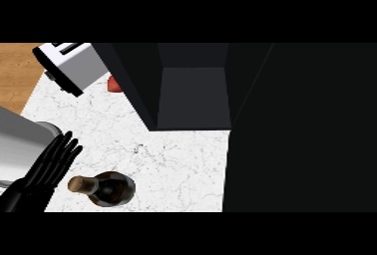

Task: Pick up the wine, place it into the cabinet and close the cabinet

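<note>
The wine bottle (pixel 109 189), dark glass with a tan cork, stands upright on the white marble counter (pixel 169 159) near its front edge, seen from above. My left hand (pixel 46 167) rests open at the lower left, fingers straight and pointing up-right, just left of the bottle and not touching it. The black cabinet (pixel 193 89) stands at the back, its inside dark and open toward me. Its open door (pixel 302 129) fills the right side of the view. My right hand does not show.
A white toaster (pixel 70 64) sits at the back left on the counter. A red object (pixel 115 84) peeks out beside the cabinet's left wall. A grey metal container (pixel 18 144) stands at the left edge, behind my left hand.
</note>
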